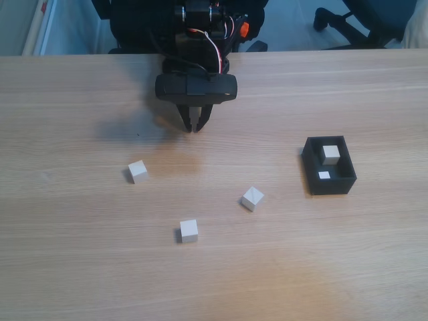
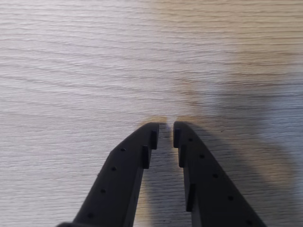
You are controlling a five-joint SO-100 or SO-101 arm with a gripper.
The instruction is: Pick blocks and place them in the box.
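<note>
Three white blocks lie loose on the wooden table (image 1: 60, 267) in the fixed view: one (image 1: 138, 170) to the left, one (image 1: 188, 230) nearest the camera, and one (image 1: 252, 198) turned at an angle between that block and the box. All three sit well apart from one another and from me.

The box (image 1: 313, 176), a black open-topped tray with a divider, stands at the right of the fixed view. Its far compartment holds one white block (image 1: 330, 154). Its near compartment shows a small white patch (image 1: 324, 175), likely the top of another block sunk lower; the walls hide the rest.

My gripper (image 1: 194, 127) hangs at the far side of the table, tips pointing down, empty. In the wrist view my gripper (image 2: 166, 135) has its jaws nearly closed, a narrow slit left between the tips, with bare wood grain below and nothing between them. Nothing stands between me and the loose blocks.

My arm's upper part is cut off at the top edge of the fixed view, where red and white wires (image 1: 215, 41) and an orange part (image 1: 244, 29) show. A chair base (image 1: 341, 19) is partly visible beyond the table.
</note>
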